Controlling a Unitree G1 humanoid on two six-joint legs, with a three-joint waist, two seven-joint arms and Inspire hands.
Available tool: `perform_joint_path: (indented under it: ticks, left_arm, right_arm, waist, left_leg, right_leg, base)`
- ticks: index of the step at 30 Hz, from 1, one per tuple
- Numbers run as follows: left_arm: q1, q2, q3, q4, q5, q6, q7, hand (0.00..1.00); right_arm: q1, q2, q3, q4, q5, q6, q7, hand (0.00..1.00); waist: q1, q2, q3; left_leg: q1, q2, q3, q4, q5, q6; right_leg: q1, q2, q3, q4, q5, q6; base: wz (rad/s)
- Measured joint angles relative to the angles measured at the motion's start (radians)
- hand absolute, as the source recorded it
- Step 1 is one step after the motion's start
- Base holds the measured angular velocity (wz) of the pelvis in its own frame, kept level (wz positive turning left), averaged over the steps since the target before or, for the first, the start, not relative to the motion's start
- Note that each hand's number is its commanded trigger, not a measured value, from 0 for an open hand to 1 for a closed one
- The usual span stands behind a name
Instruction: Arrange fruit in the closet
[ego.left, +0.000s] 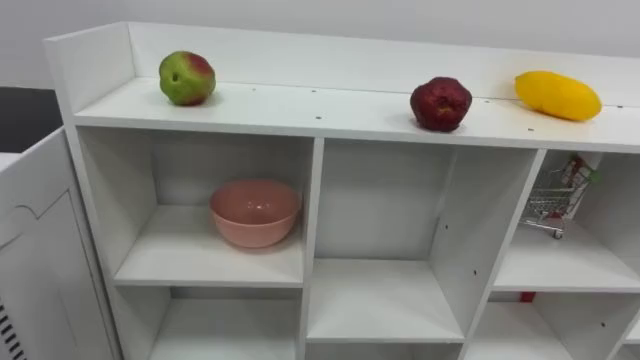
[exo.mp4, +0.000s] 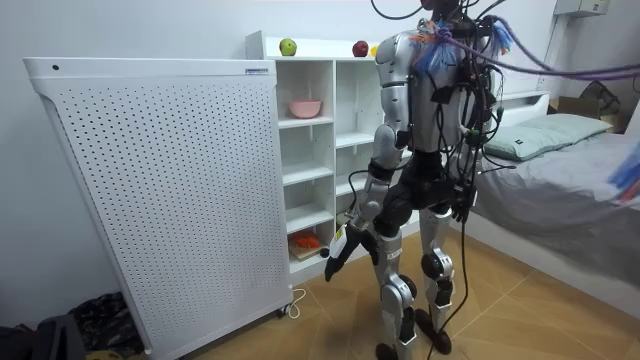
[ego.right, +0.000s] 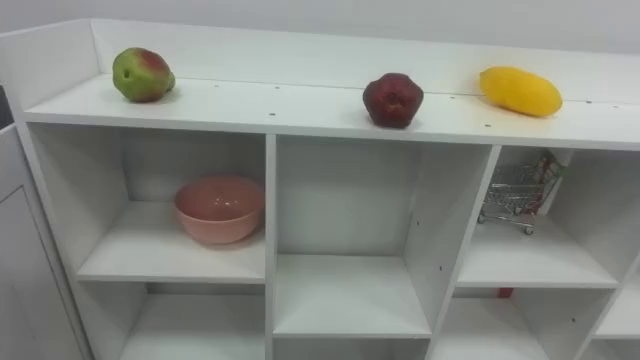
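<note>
On the closet's (ego.left: 316, 200) top I see a green-red apple (ego.left: 187, 78) at the left end, a dark red fruit (ego.left: 440, 103) midway and a yellow mango (ego.left: 558, 95) toward the right. My left hand (exo.mp4: 338, 255) hangs low, fingers loose, holding nothing.

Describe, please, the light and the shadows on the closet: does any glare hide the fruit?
Left eye view: the light is soft and even. The green-red apple, dark red fruit and yellow mango cast only faint shadows on the closet's top board, and no glare hides them. The compartment with the pink bowl is dimmer just under that board. Room view: the closet's lower compartments look greyer than its top.
</note>
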Motion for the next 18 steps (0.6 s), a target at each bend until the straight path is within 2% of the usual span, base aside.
perform_joint_path:
  ticks: [8,13,15,18]
  left_arm:
    - [-0.005,-0.001,0.011,-0.001,0.001,0.0,-0.019,0.0]
    - [-0.018,0.0,0.021,-0.002,-0.003,-0.002,-0.013,0.0]
    - [-0.023,0.0,0.021,0.001,-0.011,-0.004,-0.008,0.0]
    - [-0.03,0.0,0.016,0.001,-0.011,-0.03,0.015,0.0]
  right_arm:
    - [-0.006,-0.01,0.005,0.004,-0.002,0.001,0.008,0.0]
    - [-0.007,-0.01,0.004,0.002,-0.002,0.002,0.0,0.0]
    - [-0.006,-0.009,0.004,0.001,0.0,0.002,-0.003,0.0]
    - [-0.012,-0.005,0.0,-0.019,-0.001,0.003,-0.027,0.0]
  waist:
    - [0.0,0.015,0.0009]
    - [0.001,0.015,0.0017]
    - [0.002,0.011,0.0048]
    - [0.003,0.011,0.0075]
  left_leg:
    - [0.0,0.001,0.0,-0.001,-0.001,-0.002]
    - [0.002,0.0,-0.001,0.004,-0.001,-0.002]
    - [0.01,0.0,-0.001,0.006,-0.001,-0.002]
    - [0.016,0.001,-0.004,0.003,-0.002,-0.002]
  right_leg:
    - [-0.001,0.002,0.001,-0.001,0.0,0.0]
    - [0.004,0.0,0.003,0.0,0.0,0.0]
    - [0.012,-0.001,0.003,0.0,0.0,0.0]
    - [0.015,0.0,0.003,0.002,0.001,-0.001]
  base:
    - [0.0]
    - [0.0]
    - [0.0]
    - [-0.04]
